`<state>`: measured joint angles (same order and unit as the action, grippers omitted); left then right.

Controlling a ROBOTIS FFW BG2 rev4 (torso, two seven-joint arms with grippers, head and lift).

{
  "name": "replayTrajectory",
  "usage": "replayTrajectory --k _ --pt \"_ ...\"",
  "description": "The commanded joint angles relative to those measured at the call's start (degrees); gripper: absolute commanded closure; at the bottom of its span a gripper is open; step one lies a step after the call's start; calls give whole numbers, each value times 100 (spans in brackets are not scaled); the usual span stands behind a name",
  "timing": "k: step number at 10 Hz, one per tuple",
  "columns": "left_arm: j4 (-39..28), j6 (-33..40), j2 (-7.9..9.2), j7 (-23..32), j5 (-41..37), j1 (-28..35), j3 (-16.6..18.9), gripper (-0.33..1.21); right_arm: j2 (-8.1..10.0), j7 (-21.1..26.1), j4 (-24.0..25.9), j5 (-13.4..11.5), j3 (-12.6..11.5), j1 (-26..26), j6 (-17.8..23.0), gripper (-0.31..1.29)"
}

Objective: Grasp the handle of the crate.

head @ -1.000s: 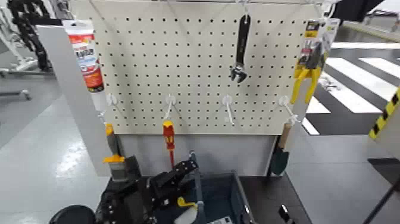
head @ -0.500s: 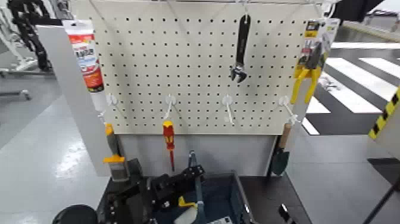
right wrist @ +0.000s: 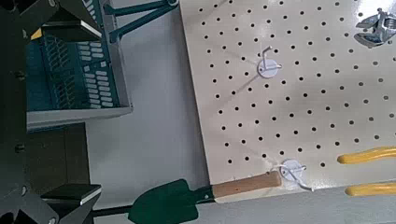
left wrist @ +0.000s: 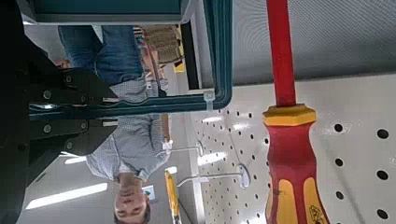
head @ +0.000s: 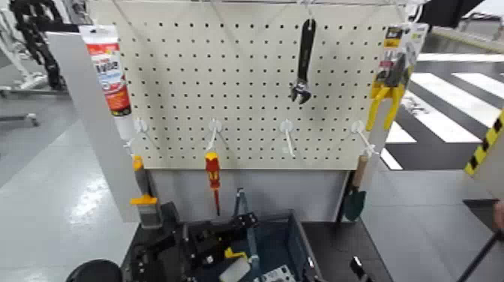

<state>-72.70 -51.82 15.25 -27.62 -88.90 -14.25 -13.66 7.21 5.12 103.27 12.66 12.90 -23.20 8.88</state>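
The dark blue-grey slatted crate (head: 281,251) stands on the floor below the pegboard; it also shows in the right wrist view (right wrist: 70,75). Its thin handle (head: 241,214) arches upright across the middle. My left gripper (head: 229,232) is low at the crate's left side, right at the handle. In the left wrist view the handle strap (left wrist: 121,105) runs between the two dark fingers (left wrist: 65,86), which lie close on either side of it. My right gripper (head: 358,268) waits open at the crate's right side, apart from it.
The pegboard (head: 247,82) behind the crate holds a red-yellow screwdriver (head: 213,174), a black wrench (head: 304,60), yellow-handled pliers (head: 388,94) and a green trowel (head: 352,196). A white bottle (head: 234,268) lies in the crate. A person (left wrist: 131,140) stands farther off.
My left gripper has come down and its raised finger has dropped level beside the handle. The right arm has not moved.
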Motion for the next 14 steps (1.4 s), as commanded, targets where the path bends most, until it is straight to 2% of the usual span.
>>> replayTrajectory --k 1,5,7,10,14 --pt "-52 -13 -30 -16 -110 63 -40 118 0 -3 0 8 -7 -9 0 15" --pt "-553 -65 -66 134 -391 441 4 118 -18 6 9 -1 -34 -35 9 15" --pt "-1080 -65 -74 529 -646 757 189 118 -35 6 18 -1 -42 -35 9 15" --pt "-1563 -487 -101 1197 -1050 1135 452 118 -35 15 9 -1 -51 -44 26 15" --pt "-1854 -672 -66 1531 -1411 1355 479 118 -44 24 9 -9 -51 -53 35 15"
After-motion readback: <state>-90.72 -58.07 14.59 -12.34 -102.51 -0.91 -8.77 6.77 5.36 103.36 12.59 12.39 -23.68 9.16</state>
